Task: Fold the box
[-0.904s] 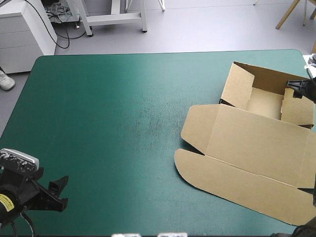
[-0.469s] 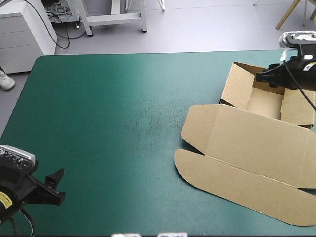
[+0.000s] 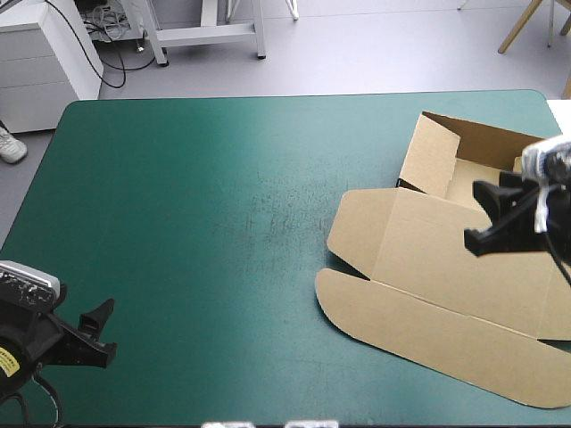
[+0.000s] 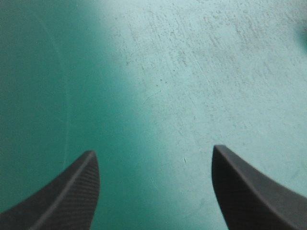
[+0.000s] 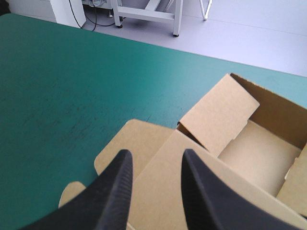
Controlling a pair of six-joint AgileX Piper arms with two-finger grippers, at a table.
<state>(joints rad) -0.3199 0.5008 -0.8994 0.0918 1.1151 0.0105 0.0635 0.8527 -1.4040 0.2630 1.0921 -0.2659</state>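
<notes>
The brown box point(image 3: 446, 267) lies at the table's right side. Its far part is an open tray point(image 3: 477, 183) with walls raised, and its lid is flat toward the front. My right gripper point(image 3: 483, 217) hovers open above the lid, just in front of the tray, holding nothing. In the right wrist view the gripper point(image 5: 156, 155) looks down past the lid point(image 5: 156, 196) to the tray point(image 5: 254, 143) and its raised side wall point(image 5: 218, 117). My left gripper point(image 3: 100, 328) stands open near the front left corner, far from the box. The left wrist view shows only bare cover between its fingers point(image 4: 69, 191).
A wide stretch of teal-green cover point(image 3: 205, 214) separates the left gripper from the box. The box reaches the table's right edge, and the tray's back wall point(image 3: 491, 138) stands close to the far right corner.
My right gripper has swung from the tray's far right wall toward the front and now sits over the lid. The left gripper has drifted slightly upward.
</notes>
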